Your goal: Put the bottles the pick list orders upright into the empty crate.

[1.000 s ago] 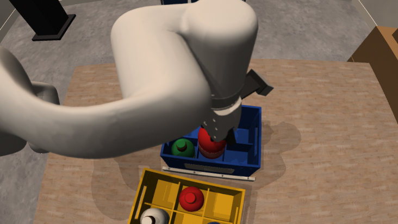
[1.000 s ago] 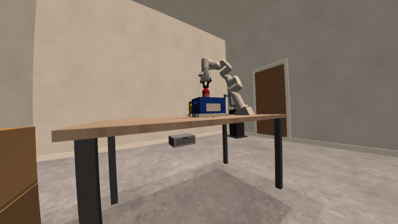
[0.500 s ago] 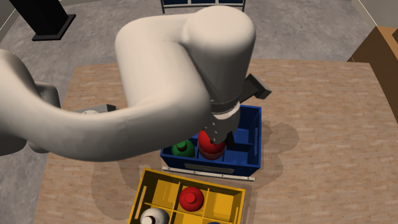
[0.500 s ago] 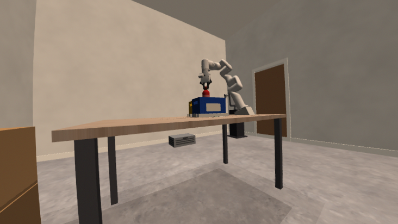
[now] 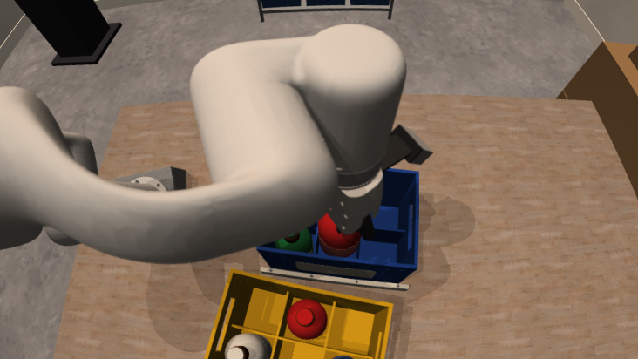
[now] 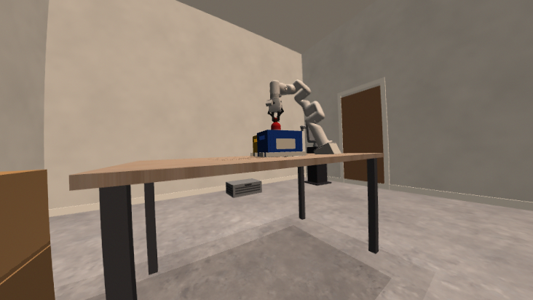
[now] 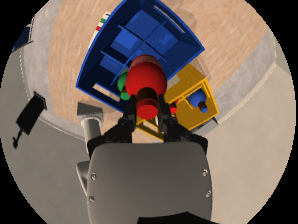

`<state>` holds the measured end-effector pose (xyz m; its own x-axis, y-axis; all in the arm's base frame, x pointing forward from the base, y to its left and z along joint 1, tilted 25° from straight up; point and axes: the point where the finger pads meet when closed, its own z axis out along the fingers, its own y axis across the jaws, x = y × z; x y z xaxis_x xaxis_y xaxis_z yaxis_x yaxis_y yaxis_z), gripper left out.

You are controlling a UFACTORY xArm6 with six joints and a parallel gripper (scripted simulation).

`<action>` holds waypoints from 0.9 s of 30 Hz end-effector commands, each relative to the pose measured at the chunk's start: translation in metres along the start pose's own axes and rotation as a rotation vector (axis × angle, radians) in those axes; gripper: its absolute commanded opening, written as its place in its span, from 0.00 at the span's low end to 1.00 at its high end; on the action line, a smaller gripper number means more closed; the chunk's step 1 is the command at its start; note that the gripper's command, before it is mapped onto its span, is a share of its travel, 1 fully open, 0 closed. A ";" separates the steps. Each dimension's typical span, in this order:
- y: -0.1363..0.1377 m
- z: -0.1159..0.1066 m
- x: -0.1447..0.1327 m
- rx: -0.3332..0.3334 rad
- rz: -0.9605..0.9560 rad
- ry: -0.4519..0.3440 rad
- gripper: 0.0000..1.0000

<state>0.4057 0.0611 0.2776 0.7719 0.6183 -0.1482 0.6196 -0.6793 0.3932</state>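
My gripper [image 5: 351,232] [image 6: 275,116] [image 7: 146,101] is shut on the neck of a red bottle [image 5: 335,238] [image 6: 276,125] [image 7: 145,78]. It holds the bottle upright, partly down in the middle front cell of the blue crate [image 5: 414,213] [image 6: 267,143] [image 7: 180,24]. A green bottle [image 5: 295,240] [image 7: 121,87] stands in the cell beside it. The yellow crate [image 5: 268,279] [image 7: 189,83] in front holds another red bottle [image 5: 306,317], a white bottle [image 5: 246,348] and a blue bottle [image 7: 201,104]. The pick list [image 7: 101,24] shows only in the wrist view, too small to read.
A pale strip [image 5: 335,278] lies on the table [image 5: 513,222] [image 6: 186,171] between the two crates. My arm hides the table behind the blue crate in the top view. A brown box [image 5: 607,89] stands off the table's right edge.
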 end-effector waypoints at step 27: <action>0.001 0.025 0.001 -0.002 0.001 0.004 0.00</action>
<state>0.4091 0.0512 0.2550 0.7719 0.6181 -0.1488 0.6197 -0.6793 0.3929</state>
